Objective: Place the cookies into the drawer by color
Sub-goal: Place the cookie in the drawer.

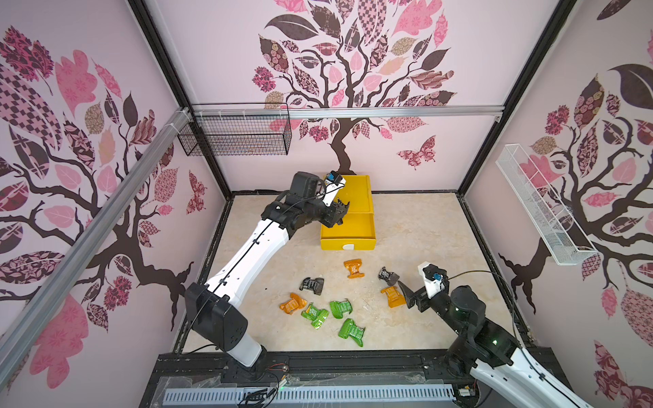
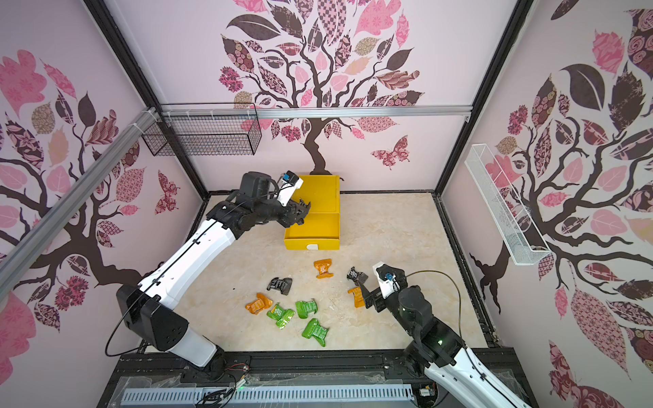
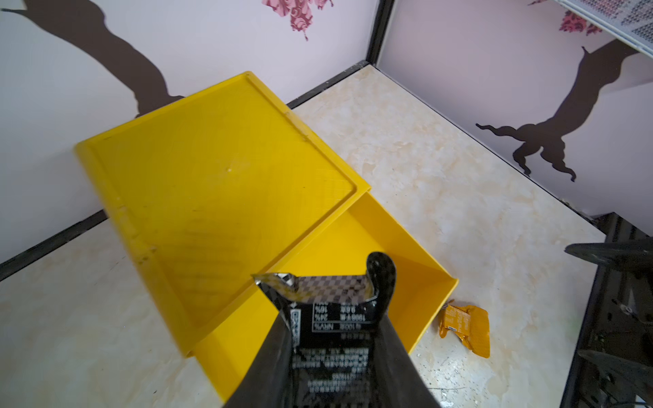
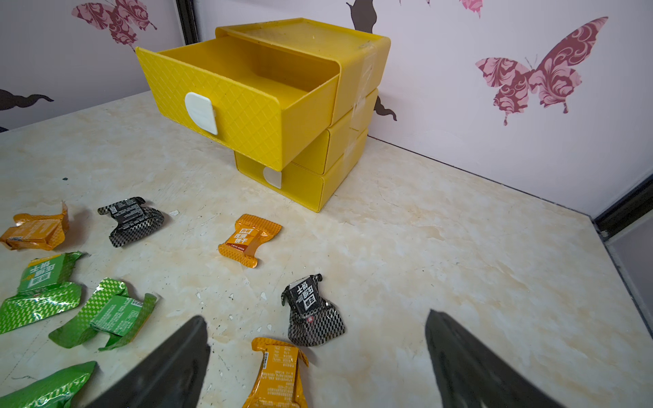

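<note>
You are holding one black cookie (image 3: 332,353) in your clamped left gripper (image 3: 330,296) over the empty top drawer (image 4: 311,106); eight cookies (image 1: 353,268) are lying unsorted nearer, right gripper (image 4: 315,315) gaping empty.

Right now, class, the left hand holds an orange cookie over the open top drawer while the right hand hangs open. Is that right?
No. The cookie in the left hand is black, not orange; the left wrist view shows it. It is over the open top drawer, and the right hand is open.
</note>
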